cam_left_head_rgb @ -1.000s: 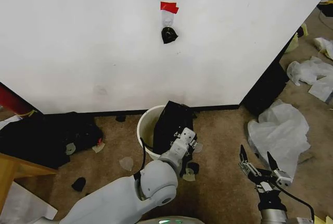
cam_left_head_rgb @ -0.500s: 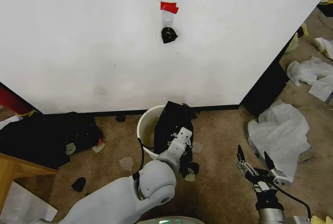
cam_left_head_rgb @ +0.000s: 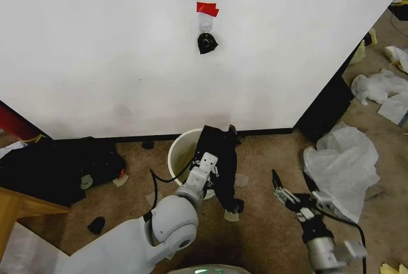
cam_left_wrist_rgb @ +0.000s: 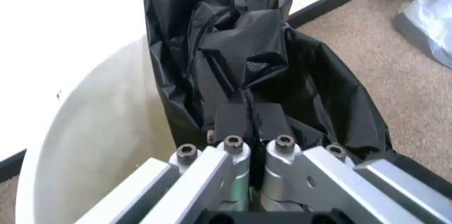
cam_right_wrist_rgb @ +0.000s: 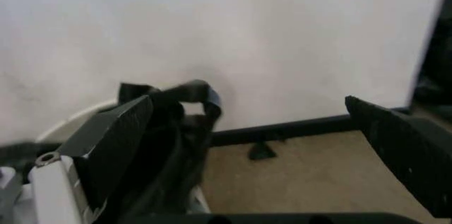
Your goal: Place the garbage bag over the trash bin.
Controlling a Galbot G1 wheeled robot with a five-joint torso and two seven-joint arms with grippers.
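The trash bin (cam_left_head_rgb: 178,150) is a round cream bucket standing on the carpet against the white wall. A black garbage bag (cam_left_head_rgb: 220,156) hangs crumpled over its right rim and down the outside. My left gripper (cam_left_head_rgb: 208,165) is at that rim, shut on a fold of the bag. In the left wrist view the left gripper (cam_left_wrist_rgb: 248,123) pinches the garbage bag (cam_left_wrist_rgb: 261,60) beside the bin's pale inside (cam_left_wrist_rgb: 92,144). My right gripper (cam_left_head_rgb: 294,191) hovers open over the carpet to the bin's right. In its own view the right gripper (cam_right_wrist_rgb: 247,102) frames the garbage bag (cam_right_wrist_rgb: 173,128) and bin rim (cam_right_wrist_rgb: 67,123).
A heap of black bags (cam_left_head_rgb: 70,165) lies left of the bin. Crumpled white plastic sheets (cam_left_head_rgb: 344,156) cover the carpet on the right. A wooden furniture corner (cam_left_head_rgb: 16,207) is at lower left. Small scraps (cam_left_head_rgb: 155,199) litter the carpet near the bin.
My left gripper has shifted left along the bin's rim, and closed on the bag. My right gripper has moved left and forward, closer to the bin.
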